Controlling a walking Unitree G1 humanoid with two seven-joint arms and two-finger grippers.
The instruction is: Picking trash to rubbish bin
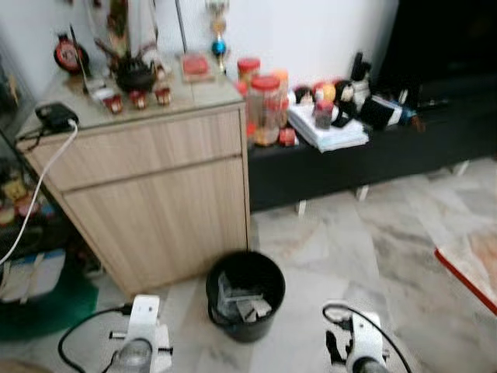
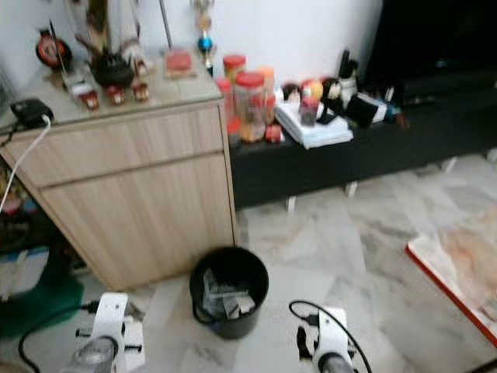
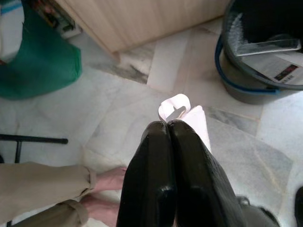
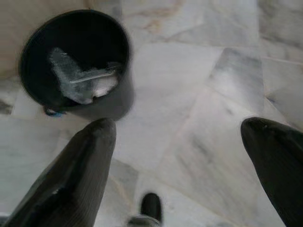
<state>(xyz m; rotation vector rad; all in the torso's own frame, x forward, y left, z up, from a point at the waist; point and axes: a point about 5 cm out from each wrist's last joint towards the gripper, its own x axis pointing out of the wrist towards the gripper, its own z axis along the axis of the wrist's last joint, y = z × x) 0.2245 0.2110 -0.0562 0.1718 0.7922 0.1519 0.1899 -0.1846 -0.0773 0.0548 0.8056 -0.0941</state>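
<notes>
A black rubbish bin (image 1: 220, 273) stands on the marble floor in front of the wooden cabinet, with plastic wrap and paper (image 1: 247, 305) inside it. In the left wrist view my left gripper (image 3: 168, 124) is shut on a small white scrap of trash (image 3: 176, 105) that curls out past the fingertips, well above the floor and a short way to the left of the bin (image 3: 246, 91). My right gripper (image 4: 177, 127) is open with nothing between its fingers, hanging to the right of the bin (image 4: 111, 105). Both silver arms (image 1: 144, 338) show at the bottom of the eye views.
The light wooden cabinet (image 1: 155, 194) stands close behind the bin. A low black bench (image 1: 373, 159) with jars and papers runs along the wall. A green bag (image 3: 42, 61) lies at the left, a red-edged mat (image 1: 466, 268) at the right. A person's bare feet (image 3: 111, 179) are near my left arm.
</notes>
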